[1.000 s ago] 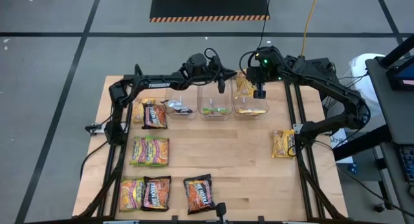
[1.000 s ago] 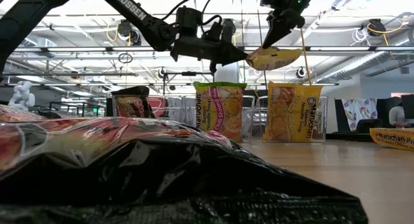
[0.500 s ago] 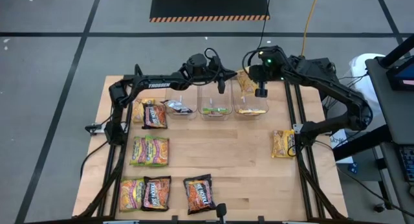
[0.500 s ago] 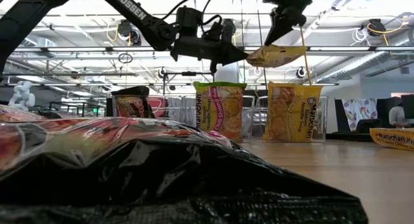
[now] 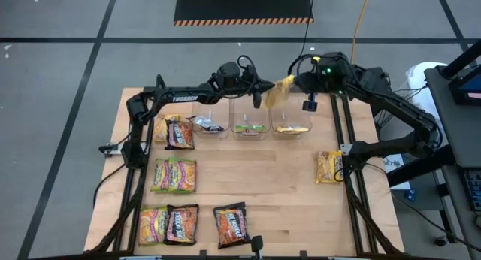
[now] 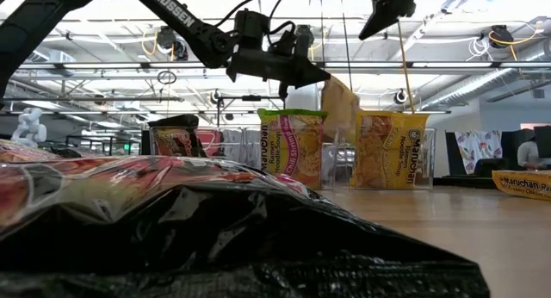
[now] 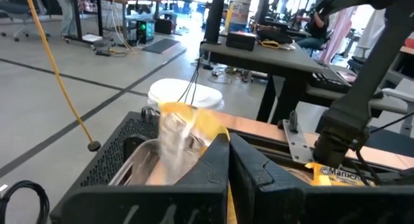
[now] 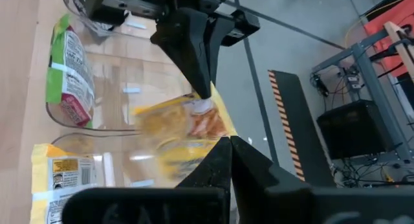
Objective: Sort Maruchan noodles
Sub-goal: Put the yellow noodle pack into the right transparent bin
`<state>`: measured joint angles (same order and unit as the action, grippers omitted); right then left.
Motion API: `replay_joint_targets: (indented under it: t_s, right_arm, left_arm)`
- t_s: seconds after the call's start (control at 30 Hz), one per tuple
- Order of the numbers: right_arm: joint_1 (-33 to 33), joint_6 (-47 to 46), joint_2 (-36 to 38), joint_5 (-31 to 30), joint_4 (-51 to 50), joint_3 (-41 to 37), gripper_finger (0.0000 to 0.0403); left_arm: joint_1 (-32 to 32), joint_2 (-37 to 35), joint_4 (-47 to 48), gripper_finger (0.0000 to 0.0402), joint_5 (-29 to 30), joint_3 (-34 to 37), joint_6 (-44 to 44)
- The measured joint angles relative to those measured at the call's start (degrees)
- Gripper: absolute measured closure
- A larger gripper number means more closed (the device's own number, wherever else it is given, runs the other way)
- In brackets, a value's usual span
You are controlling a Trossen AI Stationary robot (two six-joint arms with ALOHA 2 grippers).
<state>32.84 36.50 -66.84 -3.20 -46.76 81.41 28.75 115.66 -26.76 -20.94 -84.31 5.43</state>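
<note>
1. Left pincer (image 5: 264,89) is hanging pressed together, pinching a yellow packet (image 5: 279,93) over the bins (image 5: 291,123).
2. Right pincer (image 5: 309,104) is hovering nearby, pressed together, empty.
3. Next, probably: dropping it into the yellow bin.

A robotics lab: open ceiling trusses (image 6: 482,70), cluttered workbenches (image 7: 272,52), taped concrete floor (image 5: 68,34)

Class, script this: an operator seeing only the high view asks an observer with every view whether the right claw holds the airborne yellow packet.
Operator: Does the right claw hold the yellow packet?
Observer: No; the low view shows it raised clear of the packet, shut on nothing.
Operator: Is the packet in a bin?
Observer: No, it is airborne, tilted, near the clear bins' tops.
Operator: And the left claw?
Observer: Right wrist view: its shut tip meets the packet's top edge; a grip is unclear.
</note>
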Motion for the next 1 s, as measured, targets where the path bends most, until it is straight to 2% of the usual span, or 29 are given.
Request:
replay_joint_targets:
  t_s: [0.53,1.0]
  right_arm:
    - [0.0,-4.6,9.5,-0.2,-0.4,0.0,0.0403]
    - [0.0,-4.6,14.4,0.2,-2.8,0.0,0.0403]
  left_arm:
    - [-3.5,0.0,-0.1,0.0401,0.0,0.0,-4.4]
    - [-5.2,-0.1,2.0,0.0401,0.1,0.0,-7.2]
